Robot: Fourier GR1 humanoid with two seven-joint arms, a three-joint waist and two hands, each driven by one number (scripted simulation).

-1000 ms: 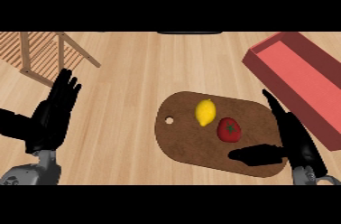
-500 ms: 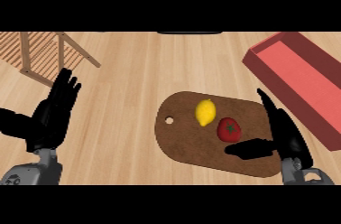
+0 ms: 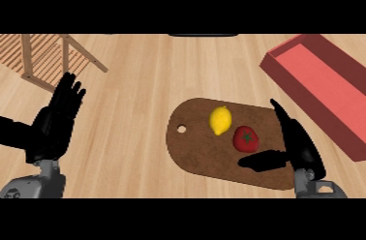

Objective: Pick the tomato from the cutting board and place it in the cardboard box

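Note:
A red tomato [image 3: 246,139] lies on the brown cutting board [image 3: 207,152], just right of a yellow lemon [image 3: 220,120]. My right hand [image 3: 295,143] stands open at the tomato's right side, fingers straight and pointing away, thumb stretched out below the tomato without touching it. The red box [image 3: 325,84] lies at the right, its open side up. My left hand [image 3: 55,122] rests open at the left edge, fingers up, far from the board.
A wooden rack [image 3: 44,57] with slats stands at the back left. Bare wooden counter [image 3: 143,79] stretches between the rack, the board and the box.
My right hand has shifted left and forward toward the tomato, its thumb now reaching under it. The left hand, tomato and lemon have not moved.

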